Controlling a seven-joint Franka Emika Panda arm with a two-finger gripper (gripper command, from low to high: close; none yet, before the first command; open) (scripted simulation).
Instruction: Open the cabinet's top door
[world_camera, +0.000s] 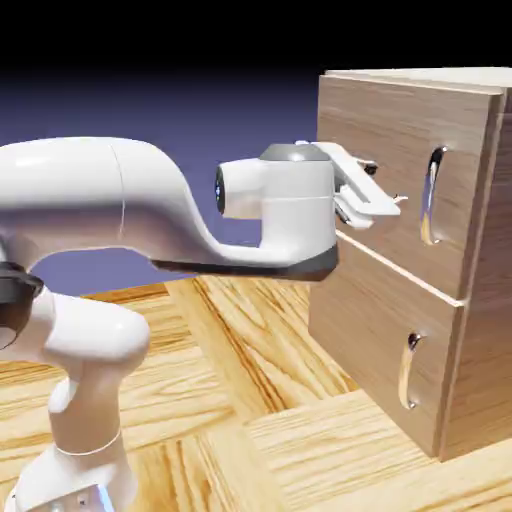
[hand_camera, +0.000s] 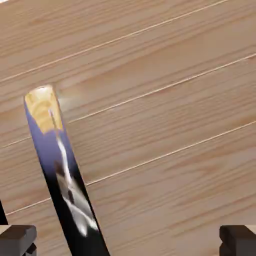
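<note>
The light-wood cabinet (world_camera: 488, 260) stands at the exterior view's right. Its top door (world_camera: 385, 140) is the taller upper panel, with a long curved silver handle (world_camera: 432, 196). My gripper (world_camera: 388, 204) is level with that handle and just left of it, a small gap away, fingers pointing at the door. In the hand view the top door (hand_camera: 165, 100) fills the frame and the handle (hand_camera: 60, 175) runs slantwise at the left. My gripper (hand_camera: 128, 241) is open. The handle's lower end lies just inside the left fingertip (hand_camera: 17, 240), and the right fingertip (hand_camera: 240, 239) is far from it.
Below the top door is a shorter lower door (world_camera: 375, 345) with a smaller silver handle (world_camera: 409, 371). The cabinet rests on a wood-plank table (world_camera: 250, 400). My white arm (world_camera: 120, 210) spans the left and middle of the exterior view.
</note>
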